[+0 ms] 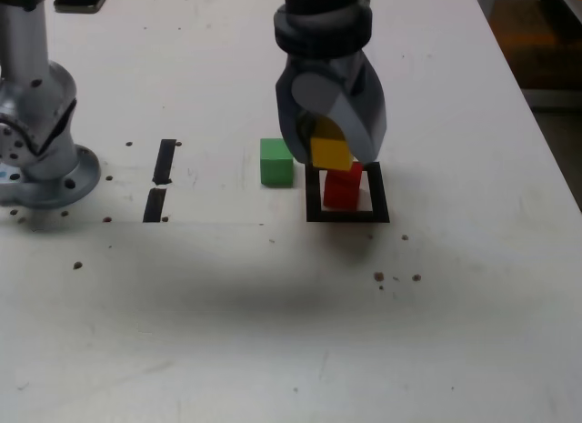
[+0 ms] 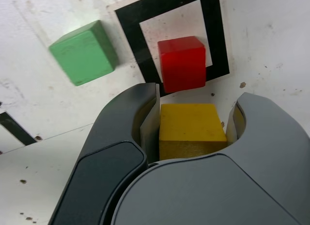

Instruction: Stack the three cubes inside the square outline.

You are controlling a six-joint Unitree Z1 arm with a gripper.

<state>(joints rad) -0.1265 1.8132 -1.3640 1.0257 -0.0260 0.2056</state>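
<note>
My gripper [image 1: 332,150] is shut on the yellow cube [image 1: 331,153] and holds it in the air just above the red cube [image 1: 343,187]. The red cube sits on the table inside the square outline [image 1: 315,205] of black tape. In the wrist view the yellow cube [image 2: 191,129] is clamped between both jaws, with the red cube [image 2: 182,63] and the square outline [image 2: 127,26] beyond it. The green cube [image 1: 275,162] rests on the table outside the outline, at its side toward the exterior view's left; the wrist view shows this green cube [image 2: 85,52] too.
Two short black tape strips [image 1: 160,179] lie on the white table [image 1: 291,314] toward the exterior view's left. The arm's metal base [image 1: 41,141] stands at the far left. Small dark specks dot the surface. The table's edge runs along the right.
</note>
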